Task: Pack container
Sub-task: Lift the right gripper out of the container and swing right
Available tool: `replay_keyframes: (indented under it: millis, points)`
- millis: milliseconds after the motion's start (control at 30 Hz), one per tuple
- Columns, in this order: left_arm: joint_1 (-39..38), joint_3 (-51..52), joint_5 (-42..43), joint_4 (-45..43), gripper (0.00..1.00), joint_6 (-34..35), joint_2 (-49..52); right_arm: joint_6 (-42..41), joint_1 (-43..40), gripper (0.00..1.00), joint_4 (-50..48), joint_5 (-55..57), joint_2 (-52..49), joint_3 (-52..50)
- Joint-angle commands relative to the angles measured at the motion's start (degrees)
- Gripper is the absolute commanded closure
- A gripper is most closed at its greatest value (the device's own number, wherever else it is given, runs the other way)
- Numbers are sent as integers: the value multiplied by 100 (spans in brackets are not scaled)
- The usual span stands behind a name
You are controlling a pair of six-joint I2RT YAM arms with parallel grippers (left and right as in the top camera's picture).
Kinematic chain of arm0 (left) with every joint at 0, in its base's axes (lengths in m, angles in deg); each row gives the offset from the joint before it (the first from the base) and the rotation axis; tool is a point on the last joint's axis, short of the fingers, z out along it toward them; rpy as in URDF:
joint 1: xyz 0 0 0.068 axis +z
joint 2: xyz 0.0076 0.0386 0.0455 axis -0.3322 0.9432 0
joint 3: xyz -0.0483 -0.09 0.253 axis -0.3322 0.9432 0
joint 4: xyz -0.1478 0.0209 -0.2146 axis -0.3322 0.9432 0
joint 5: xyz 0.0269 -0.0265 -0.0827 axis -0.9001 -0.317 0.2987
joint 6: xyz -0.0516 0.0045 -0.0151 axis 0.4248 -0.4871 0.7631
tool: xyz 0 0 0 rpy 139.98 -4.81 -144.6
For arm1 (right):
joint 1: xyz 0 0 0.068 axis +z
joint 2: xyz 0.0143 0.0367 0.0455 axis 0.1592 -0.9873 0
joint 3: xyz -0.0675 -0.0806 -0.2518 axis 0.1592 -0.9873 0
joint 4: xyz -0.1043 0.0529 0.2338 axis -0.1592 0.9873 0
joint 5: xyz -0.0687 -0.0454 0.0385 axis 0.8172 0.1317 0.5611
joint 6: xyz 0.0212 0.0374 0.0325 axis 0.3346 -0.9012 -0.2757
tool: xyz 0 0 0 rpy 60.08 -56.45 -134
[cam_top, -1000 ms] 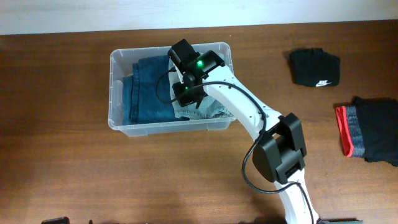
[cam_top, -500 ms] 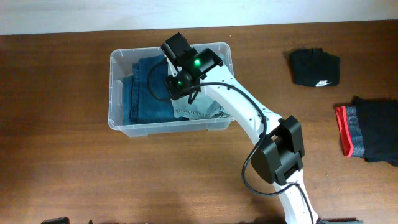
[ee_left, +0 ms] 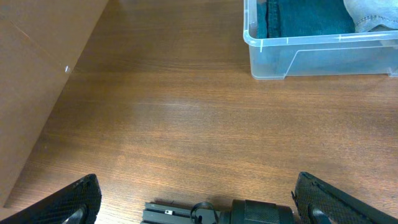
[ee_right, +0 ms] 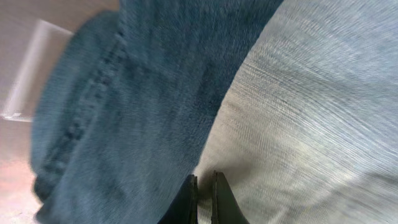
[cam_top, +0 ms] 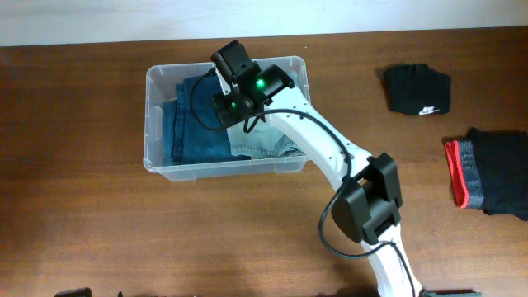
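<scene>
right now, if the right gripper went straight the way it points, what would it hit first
The dark blue jeans or the lighter denim in the container: the right gripper points at their meeting edge. Depth unclear; it may be touching.

**Container (cam_top: 151, 124), upright and open-topped on the table (cam_top: 99, 239), holding folded denim.**
A clear rectangular plastic bin with rounded corners and an out-turned rim, standing at the far, left-of-centre part of the table, its long sides parallel to the far edge. Dark blue denim (cam_top: 194, 124) lies against the left wall and across the middle. A paler grey-blue piece (cam_top: 276, 148) lies at the near right, overlapping the dark one. In the left wrist view the see-through near wall (ee_left: 311, 59) and one rounded corner show, with the dark cloth inside. In the right wrist view the pale fabric (ee_right: 311, 124) lies beside the dark fabric (ee_right: 124, 124).
</scene>
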Motion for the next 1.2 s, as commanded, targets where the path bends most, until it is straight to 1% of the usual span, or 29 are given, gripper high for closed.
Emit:
replay_keyframes:
  millis: [0,167,267,500,567,633,767,800,833,867,933,967,1000,1033,1167]
  points:
    - [-28,13,-98,0,1,-4,-11,37,42,96,0,15,-437,-122]
    - [-28,13,-98,0,0,-7,-11,37,42,96,2,13,-691,-122]
    - [-28,13,-98,0,1,-4,-11,37,46,96,2,15,-673,-116]
    - [-28,13,-98,0,0,-4,-11,85,-76,96,142,72,-57,387]
    - [-28,13,-98,0,1,-4,-11,85,-114,95,291,273,192,632]
    - [-28,13,-98,0,1,-4,-11,87,-164,91,487,595,452,909]
    - [-28,13,-98,0,1,-4,-11,85,-369,87,935,1307,887,1329]
    - [-28,13,-98,0,1,-4,-11,85,-431,82,1034,1427,968,1377]
    - [-28,13,-98,0,1,-4,-11,83,-531,75,1163,1550,1082,1399]
    - [-28,13,-98,0,1,-4,-11,83,-625,58,1279,1600,1182,1399]
    - [-28,13,-98,0,0,-4,-11,81,-861,31,1512,1628,1349,1399]
    - [-28,13,-98,0,1,-4,-11,81,-1001,25,1637,1631,1421,1399]
    - [-28,13,-98,0,1,-4,-11,76,-1176,15,1784,1628,1499,1399]
    - [-28,13,-98,0,0,-4,-11,72,-1340,3,1917,1628,1565,1399]
    - [-28,13,-98,0,1,-4,-11,-188,-2100,1,2492,1633,1742,1399]
